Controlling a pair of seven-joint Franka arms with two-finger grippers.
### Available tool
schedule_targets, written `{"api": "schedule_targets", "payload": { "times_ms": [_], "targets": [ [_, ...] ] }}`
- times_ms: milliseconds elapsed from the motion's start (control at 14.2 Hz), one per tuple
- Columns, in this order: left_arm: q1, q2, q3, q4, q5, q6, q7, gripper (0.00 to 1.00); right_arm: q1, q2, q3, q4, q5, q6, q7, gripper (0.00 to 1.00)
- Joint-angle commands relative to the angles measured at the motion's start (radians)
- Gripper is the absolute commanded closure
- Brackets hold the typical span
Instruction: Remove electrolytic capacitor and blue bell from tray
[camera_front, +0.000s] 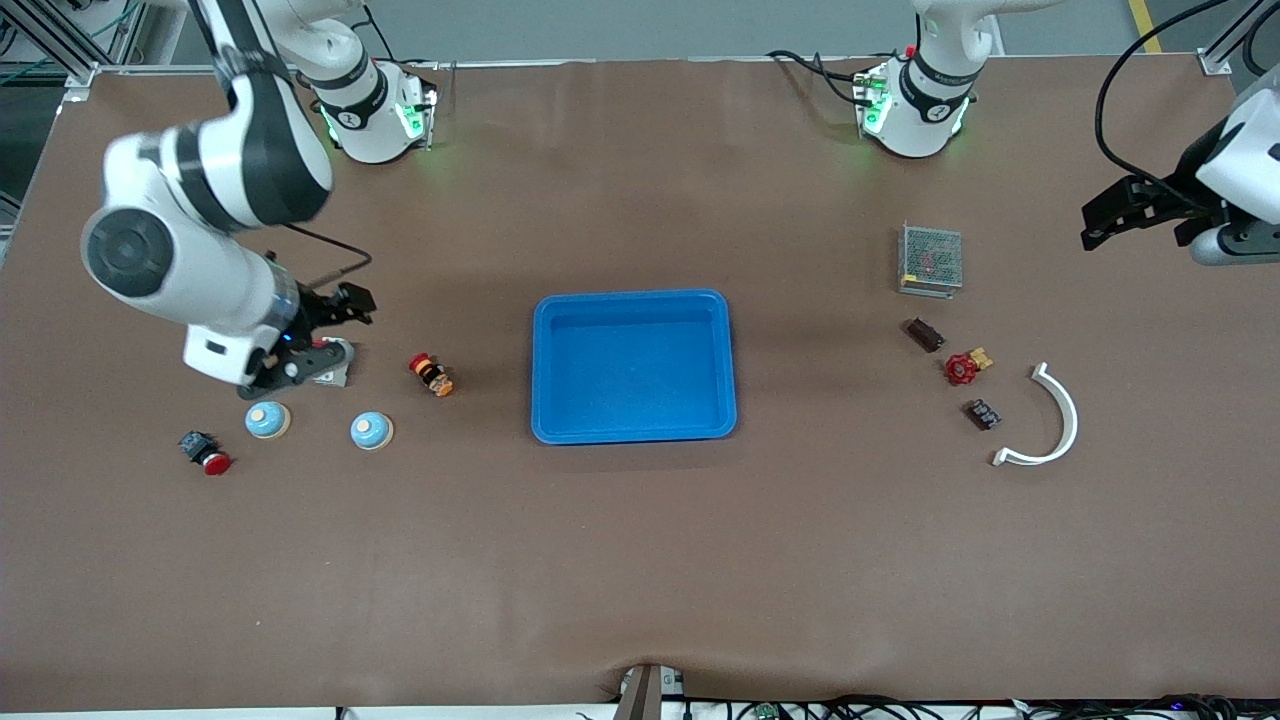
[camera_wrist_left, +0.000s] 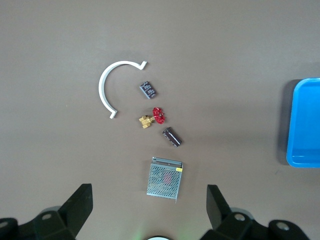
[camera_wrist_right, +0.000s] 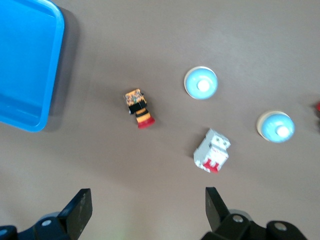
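Observation:
Two pale-blue dome bells (camera_front: 268, 419) (camera_front: 372, 431) sit toward the right arm's end of the table; the right wrist view shows both bells (camera_wrist_right: 201, 83) (camera_wrist_right: 275, 126). A dark cylindrical capacitor (camera_front: 924, 334) (camera_wrist_left: 171, 136) lies toward the left arm's end, with a similar dark part (camera_front: 983, 414) (camera_wrist_left: 148, 90) nearer the front camera. My right gripper (camera_front: 305, 362) (camera_wrist_right: 147, 195) hangs open and empty over a white breaker (camera_front: 335, 365), close to the bells. My left gripper (camera_front: 1100, 225) (camera_wrist_left: 148, 192) is open and empty, high over the table's edge, apart from the capacitor.
A blue tray (camera_front: 633, 300) sits mid-table. Beside the capacitor are a red valve (camera_front: 963, 368), a white arc (camera_front: 1050, 420) and a metal mesh box (camera_front: 931, 259). By the bells lie an orange-red button (camera_front: 431, 375) and a red-capped switch (camera_front: 205, 452).

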Motion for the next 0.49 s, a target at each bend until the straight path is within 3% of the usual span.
{"api": "schedule_targets", "payload": {
  "times_ms": [0, 424],
  "targets": [
    [0.002, -0.018, -0.005, -0.002, -0.012, -0.009, 0.017, 0.0, -0.041, -0.129, 0.007, -0.032, -0.037, -0.05, 0.026, 0.0],
    [0.002, -0.015, -0.003, 0.012, -0.006, -0.009, 0.017, 0.0, -0.143, -0.267, 0.008, -0.038, -0.039, -0.088, 0.09, 0.0]
  ]
}}
